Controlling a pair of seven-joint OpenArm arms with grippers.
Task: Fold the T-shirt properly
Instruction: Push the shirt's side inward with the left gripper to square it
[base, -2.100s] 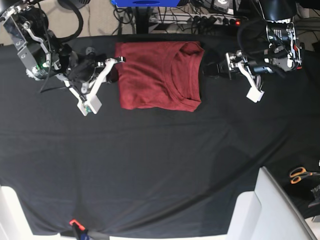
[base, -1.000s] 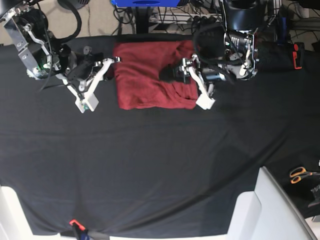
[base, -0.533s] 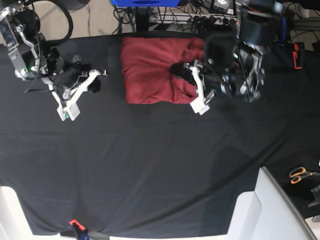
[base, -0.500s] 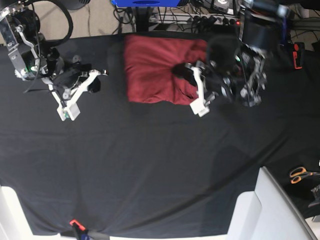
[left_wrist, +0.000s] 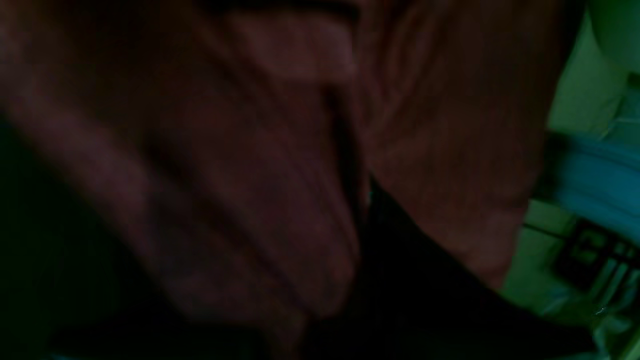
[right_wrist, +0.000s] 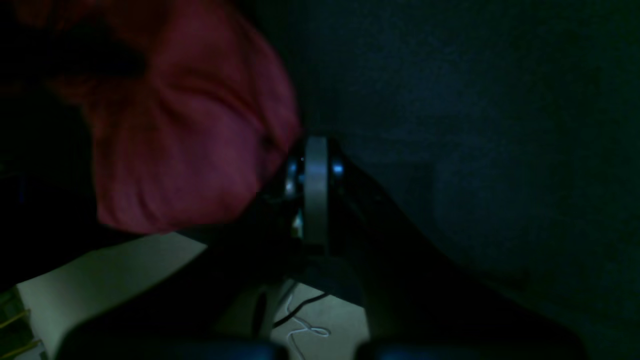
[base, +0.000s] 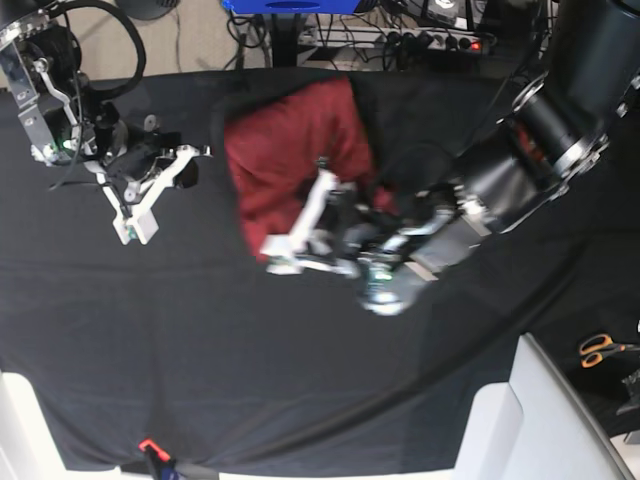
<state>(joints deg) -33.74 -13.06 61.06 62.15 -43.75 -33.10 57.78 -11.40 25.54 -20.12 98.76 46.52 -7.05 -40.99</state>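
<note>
**Mid-fold: left arm carrying a shirt edge across**

While the left gripper (base: 335, 225) is reaching across the T-shirt (base: 285, 150), jaws pinched nearly together on a fold of red cloth as best the blurred left wrist view shows, the shirt sits as a compact, partly lifted bundle at the far middle of the black table cloth (base: 300, 380). Right gripper (base: 160, 185) is closed, empty, parked just beside the shirt. Judging by shape: early folds done, this one underway; laying flat and releasing remain.
</note>
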